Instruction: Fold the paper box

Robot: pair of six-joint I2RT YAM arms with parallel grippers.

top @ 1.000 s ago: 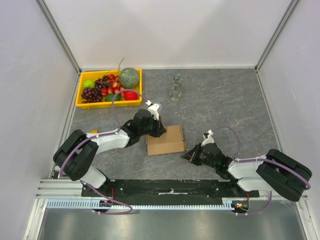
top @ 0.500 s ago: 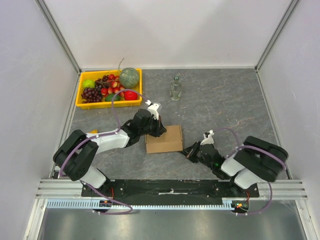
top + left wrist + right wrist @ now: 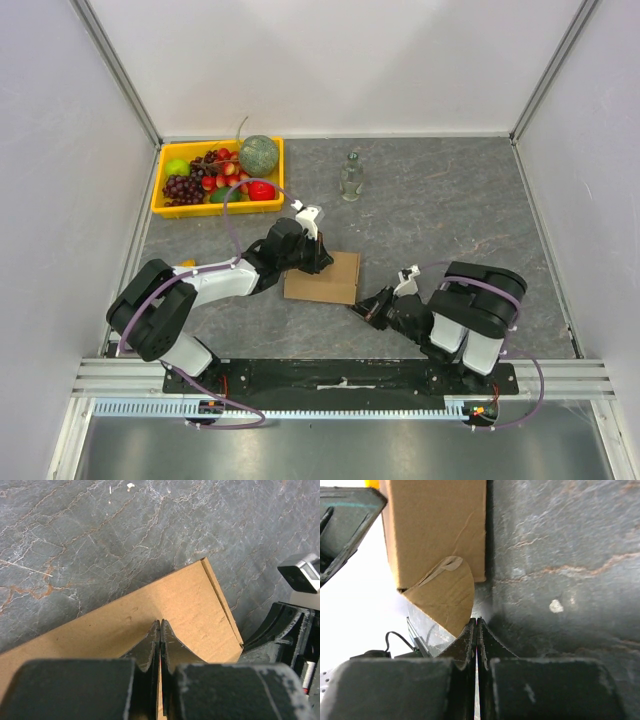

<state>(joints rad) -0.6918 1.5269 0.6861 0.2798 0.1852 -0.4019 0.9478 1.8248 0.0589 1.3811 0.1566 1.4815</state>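
Grey, stone-veined table point(image 3: 450, 200) fills the floor of the white-walled cell, with both arms reaching in from its near edge. At the far left corner sits a yellow tray point(image 3: 180, 211) heaped with fruit: a green melon point(image 3: 258, 153), dark grapes point(image 3: 182, 187) and red pieces.

The paper box point(image 3: 325, 280) lies flat near the middle of the table, slightly toward the near edge, between the two arms. It is plain brown cardboard, folded into a low rectangle and turned a little askew. The left wrist view shows its smooth top face point(image 3: 190, 605) with one corner toward the right arm.

The left gripper point(image 3: 318, 262) is at the box's far left edge. Its jaws are pressed together with nothing between them, and its tips point(image 3: 160, 625) rest on the cardboard's top face.

The right gripper point(image 3: 358, 308) lies low on the table just off the box's near right corner, jaws likewise closed and empty. In its wrist view the tips point(image 3: 476, 622) sit right at the edge of a rounded cardboard tab point(image 3: 447, 592) sticking out from the box's end; whether they touch it cannot be told.

A small clear glass bottle point(image 3: 350, 178) stands upright farther back, well apart from the box.
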